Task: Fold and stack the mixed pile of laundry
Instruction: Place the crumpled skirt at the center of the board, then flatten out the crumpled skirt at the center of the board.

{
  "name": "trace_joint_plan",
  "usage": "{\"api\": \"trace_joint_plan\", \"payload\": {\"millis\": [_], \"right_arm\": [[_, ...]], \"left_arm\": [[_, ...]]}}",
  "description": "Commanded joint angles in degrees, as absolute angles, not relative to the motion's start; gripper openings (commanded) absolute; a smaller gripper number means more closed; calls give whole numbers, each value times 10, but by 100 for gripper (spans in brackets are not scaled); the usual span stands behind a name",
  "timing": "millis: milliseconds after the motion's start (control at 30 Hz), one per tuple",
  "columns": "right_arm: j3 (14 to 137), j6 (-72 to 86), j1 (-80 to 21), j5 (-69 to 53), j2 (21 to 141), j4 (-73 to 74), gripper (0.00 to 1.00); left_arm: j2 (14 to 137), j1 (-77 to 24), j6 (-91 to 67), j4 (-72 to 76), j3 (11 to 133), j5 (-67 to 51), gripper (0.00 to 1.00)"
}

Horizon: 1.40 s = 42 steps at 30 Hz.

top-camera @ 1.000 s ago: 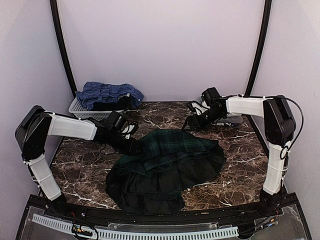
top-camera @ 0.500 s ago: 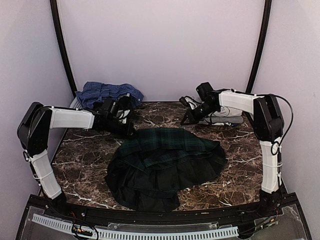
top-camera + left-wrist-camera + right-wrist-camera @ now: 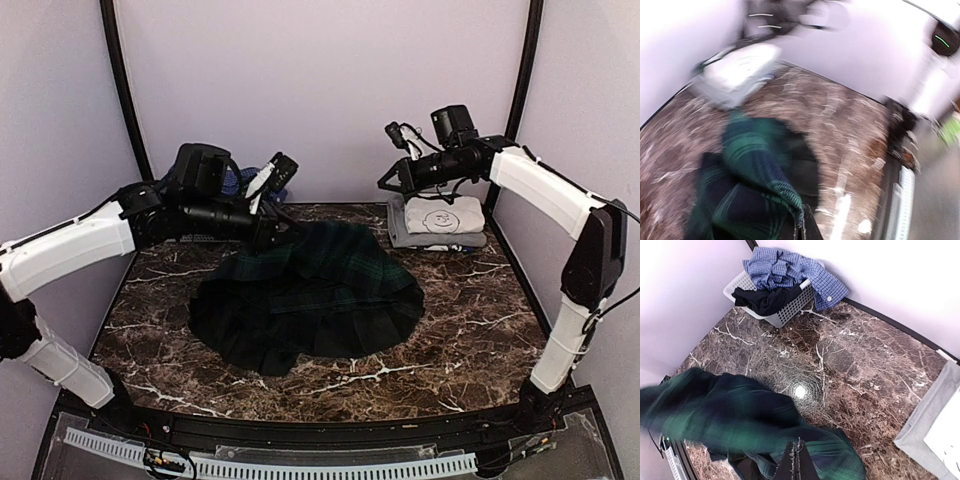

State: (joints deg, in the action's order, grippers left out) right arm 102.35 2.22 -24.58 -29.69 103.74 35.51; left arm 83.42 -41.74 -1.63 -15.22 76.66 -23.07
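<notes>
The dark green tartan skirt (image 3: 310,300) is sprawling across the middle of the table (image 3: 450,360), leaving bare marble running along the front edge and down both sides. The basket (image 3: 792,309), with the blue checked shirt (image 3: 790,267) spilling over it, is blocking the far left corner. A folded stack (image 3: 440,222) is filling the far right. The strip between them seems to be lying open.

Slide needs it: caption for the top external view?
Left gripper pinches dark green tartan garment on brown marble table; right gripper, shut, hangs near folded pale clothes.
</notes>
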Motion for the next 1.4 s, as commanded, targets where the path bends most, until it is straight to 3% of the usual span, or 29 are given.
{"api": "trace_joint_plan", "payload": {"millis": [0,167,333,467,533,767,900,1033,1367], "right_arm": [[956,34,-239,-274,990,343,0],[887,40,-243,-312,957,331,0],[849,39,-274,-325,952,339,17],[829,44,-316,-326,962,336,34],[824,49,-333,-324,975,325,42],[908,74,-357,-322,1080,321,64],[981,84,-363,-327,1143,337,74],[1052,110,-366,-341,1200,374,98],[1016,168,-427,-268,1189,396,87]], "left_arm": [[769,-552,76,-220,644,-222,0],[870,-670,44,-255,518,-72,2],[912,-691,-47,-237,546,-15,38],[786,-678,-88,-145,513,-25,64],[718,-636,-122,-99,480,-61,69],[593,-396,-250,-73,418,-78,81],[682,-292,-288,-88,450,-134,85],[801,-255,-305,-72,494,-159,89],[956,-252,-321,-32,562,-173,91]]}}
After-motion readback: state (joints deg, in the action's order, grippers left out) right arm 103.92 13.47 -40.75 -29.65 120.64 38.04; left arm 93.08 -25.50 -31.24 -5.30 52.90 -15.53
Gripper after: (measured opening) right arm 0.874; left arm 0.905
